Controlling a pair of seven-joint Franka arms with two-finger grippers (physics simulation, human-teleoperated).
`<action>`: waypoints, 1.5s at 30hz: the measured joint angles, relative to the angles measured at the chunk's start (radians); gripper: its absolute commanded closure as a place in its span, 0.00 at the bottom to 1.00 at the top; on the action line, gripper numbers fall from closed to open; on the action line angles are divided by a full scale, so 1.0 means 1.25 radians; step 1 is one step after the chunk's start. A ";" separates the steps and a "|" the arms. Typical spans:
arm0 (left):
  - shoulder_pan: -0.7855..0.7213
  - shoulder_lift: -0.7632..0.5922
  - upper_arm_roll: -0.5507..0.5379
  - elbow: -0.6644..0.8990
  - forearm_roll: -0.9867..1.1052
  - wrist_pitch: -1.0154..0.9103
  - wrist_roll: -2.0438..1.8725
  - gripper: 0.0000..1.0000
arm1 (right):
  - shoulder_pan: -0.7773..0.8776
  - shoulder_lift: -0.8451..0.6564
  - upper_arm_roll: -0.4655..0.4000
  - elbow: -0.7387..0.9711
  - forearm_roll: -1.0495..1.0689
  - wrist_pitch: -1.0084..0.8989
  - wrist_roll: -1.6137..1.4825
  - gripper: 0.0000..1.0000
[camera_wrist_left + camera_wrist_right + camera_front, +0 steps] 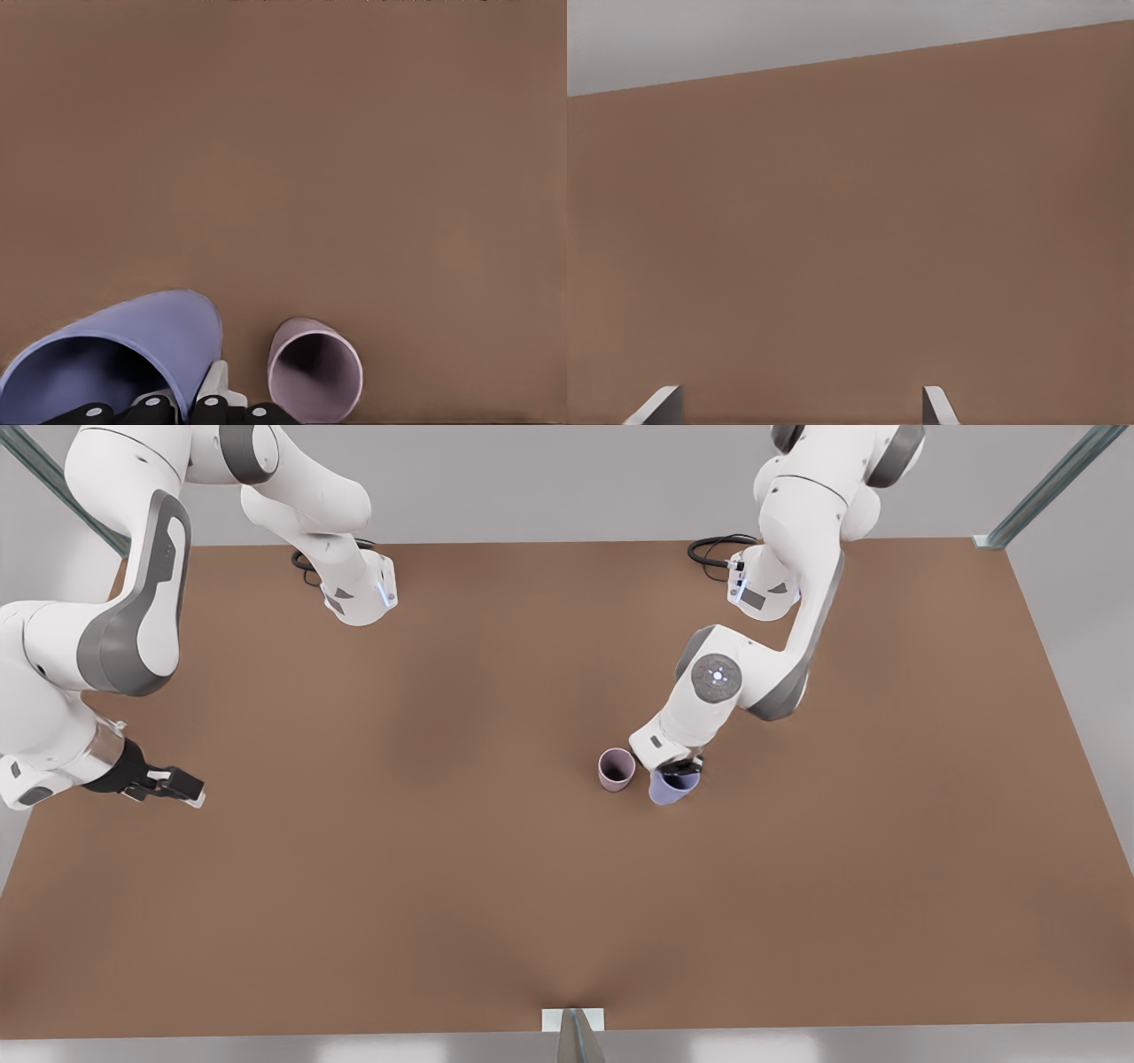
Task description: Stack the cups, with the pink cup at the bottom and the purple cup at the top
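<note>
The purple cup is near the table's middle, toward the front view's right, and looks tilted. My left gripper is shut on its rim wall, with one finger inside and one outside. The left wrist view shows the purple cup, the left gripper and a fingertip outside the wall. The pink cup stands upright just beside it, apart from it, mouth open upward; it is also in the left wrist view. My right gripper waits open at the front view's far left, its open fingers holding nothing.
The brown table spreads wide around the two cups. Both arm bases with black cables stand at the far edge. A metal bracket sits at the near edge's middle.
</note>
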State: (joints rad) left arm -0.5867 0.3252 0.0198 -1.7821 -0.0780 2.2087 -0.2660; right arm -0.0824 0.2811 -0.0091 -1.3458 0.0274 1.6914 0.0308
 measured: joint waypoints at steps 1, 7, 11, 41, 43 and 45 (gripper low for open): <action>-0.011 0.003 0.000 0.011 0.002 -0.006 -0.012 0.79 | 0.000 0.000 0.000 0.000 0.000 0.000 -0.003 0.00; -0.086 0.030 0.000 0.067 0.017 -0.027 -0.083 0.79 | -0.001 0.001 0.000 0.000 0.001 0.000 -0.020 0.00; -0.116 0.044 0.000 0.066 0.021 -0.034 -0.127 0.79 | 0.000 0.001 0.000 -0.001 0.001 0.000 -0.028 0.00; -0.133 0.090 0.004 0.074 0.036 -0.075 -0.283 0.79 | -0.007 -0.001 -0.002 0.000 -0.001 0.001 -0.055 0.00; -0.133 0.090 0.004 0.080 0.037 -0.072 -0.288 0.79 | -0.007 -0.001 -0.002 0.000 -0.001 0.001 -0.055 0.00; -0.133 0.091 0.004 0.085 0.037 -0.070 -0.292 0.79 | -0.006 -0.001 -0.002 0.000 -0.001 0.001 -0.056 0.00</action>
State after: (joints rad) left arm -0.7532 0.4396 0.0245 -1.6753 -0.0320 2.1210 -0.6311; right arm -0.0904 0.2804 -0.0119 -1.3458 0.0257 1.6924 -0.0391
